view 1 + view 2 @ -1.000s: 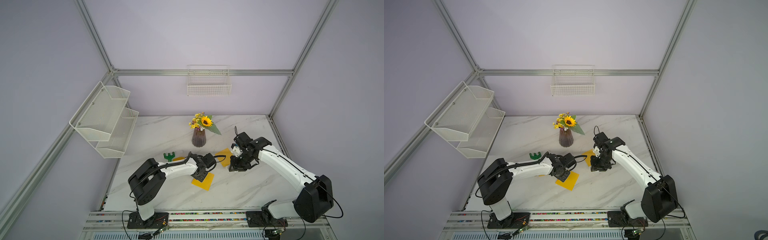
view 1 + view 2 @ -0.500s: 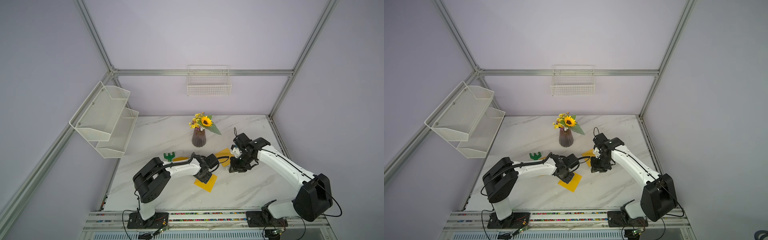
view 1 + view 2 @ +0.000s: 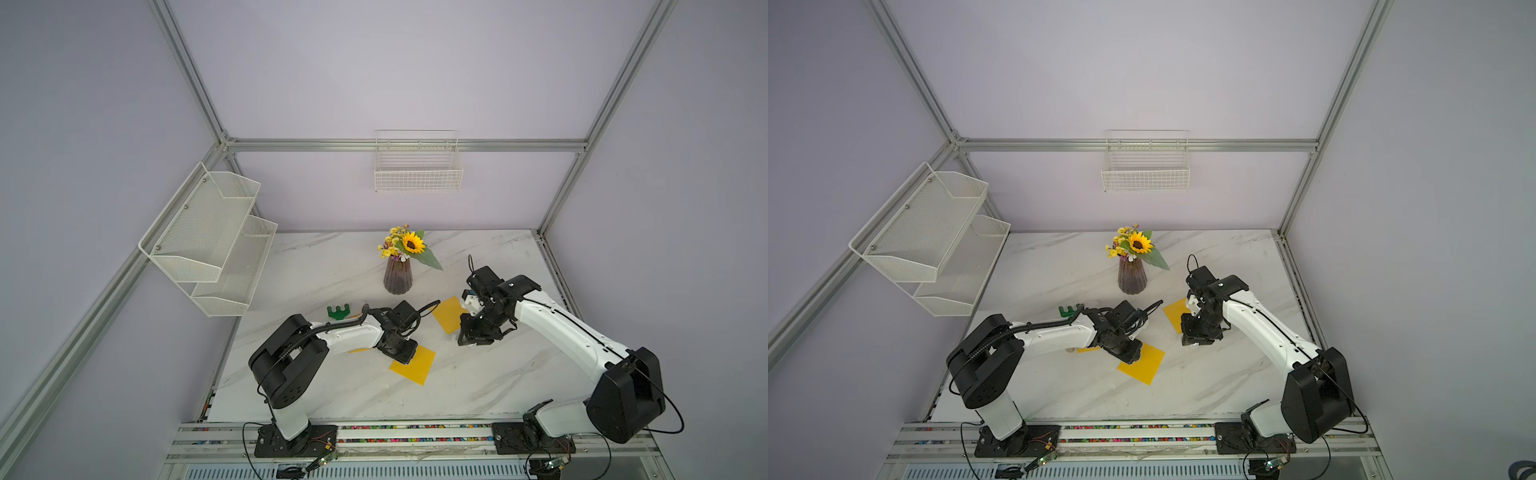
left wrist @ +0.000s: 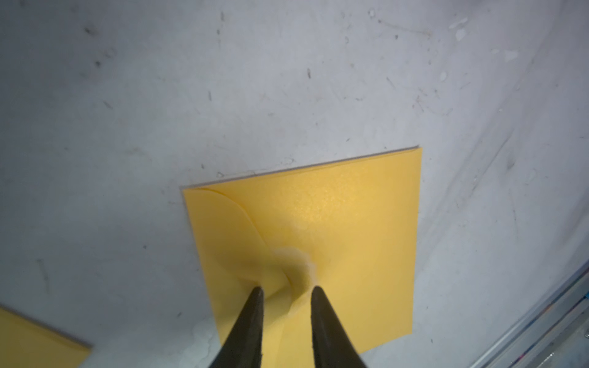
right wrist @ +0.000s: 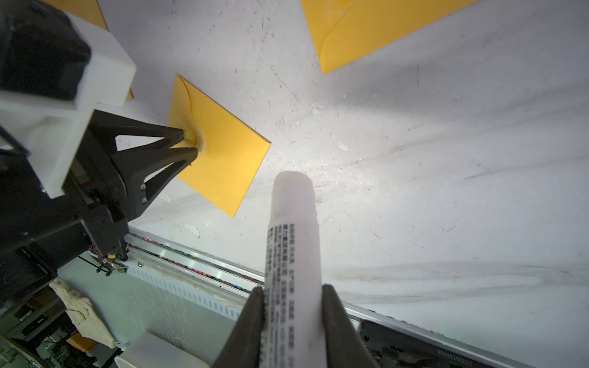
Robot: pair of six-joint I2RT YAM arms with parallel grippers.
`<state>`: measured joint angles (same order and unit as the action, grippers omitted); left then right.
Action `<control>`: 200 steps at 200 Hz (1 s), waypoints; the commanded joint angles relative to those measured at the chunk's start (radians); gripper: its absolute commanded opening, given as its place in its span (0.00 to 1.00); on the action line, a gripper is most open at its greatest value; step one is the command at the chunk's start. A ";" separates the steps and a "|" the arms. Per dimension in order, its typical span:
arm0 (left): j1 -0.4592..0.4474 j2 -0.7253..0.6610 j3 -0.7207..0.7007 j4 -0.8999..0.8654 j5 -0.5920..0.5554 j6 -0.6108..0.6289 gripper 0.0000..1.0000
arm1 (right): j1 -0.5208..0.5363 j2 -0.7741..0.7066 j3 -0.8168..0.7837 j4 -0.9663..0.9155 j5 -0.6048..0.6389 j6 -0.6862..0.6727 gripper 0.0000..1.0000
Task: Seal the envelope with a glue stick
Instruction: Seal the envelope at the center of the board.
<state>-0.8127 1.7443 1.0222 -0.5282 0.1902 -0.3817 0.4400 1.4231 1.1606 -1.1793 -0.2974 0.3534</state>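
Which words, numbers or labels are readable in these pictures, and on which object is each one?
Glue stick label: rows of tiny printed characters, too blurred to read.
Black part by the front rail: a printed code, upside down, too small to read.
Nothing else shows text.

I find both top views looking steeply down from high at the front over the whole table [image 3: 332, 266]. My wrist views sit close above it, sharing one envelope [image 4: 350, 223].
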 commanded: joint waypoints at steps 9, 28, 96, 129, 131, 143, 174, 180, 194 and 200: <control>0.031 0.011 -0.049 0.017 0.061 0.013 0.20 | -0.003 0.007 0.002 -0.010 -0.002 -0.009 0.00; 0.046 0.006 -0.054 0.010 0.056 0.019 0.17 | -0.003 0.007 0.007 -0.013 0.001 -0.010 0.00; 0.021 0.049 -0.008 -0.119 -0.106 0.043 0.16 | -0.004 0.004 0.008 -0.020 -0.002 -0.019 0.00; -0.035 0.102 0.036 -0.200 -0.241 0.029 0.15 | -0.003 -0.003 0.009 -0.020 0.000 -0.024 0.00; -0.040 0.106 0.039 -0.206 -0.250 0.027 0.15 | -0.003 -0.003 0.008 -0.020 0.000 -0.025 0.00; -0.065 0.127 0.054 -0.227 -0.293 0.013 0.15 | -0.004 -0.001 0.007 -0.019 -0.002 -0.030 0.00; -0.115 0.179 0.058 -0.238 -0.335 -0.037 0.17 | -0.003 0.000 0.005 -0.012 -0.003 -0.044 0.00; -0.122 0.192 0.057 -0.238 -0.341 -0.049 0.19 | -0.004 0.002 0.005 -0.013 -0.005 -0.047 0.00; -0.138 0.219 0.056 -0.238 -0.354 -0.075 0.19 | -0.004 0.006 0.004 -0.012 -0.005 -0.054 0.00; -0.147 0.229 0.057 -0.239 -0.364 -0.085 0.17 | -0.004 0.007 0.005 -0.013 -0.004 -0.056 0.00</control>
<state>-0.9421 1.8366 1.1454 -0.6891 -0.0864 -0.4030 0.4400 1.4254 1.1606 -1.1824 -0.2974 0.3252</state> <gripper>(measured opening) 0.187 0.286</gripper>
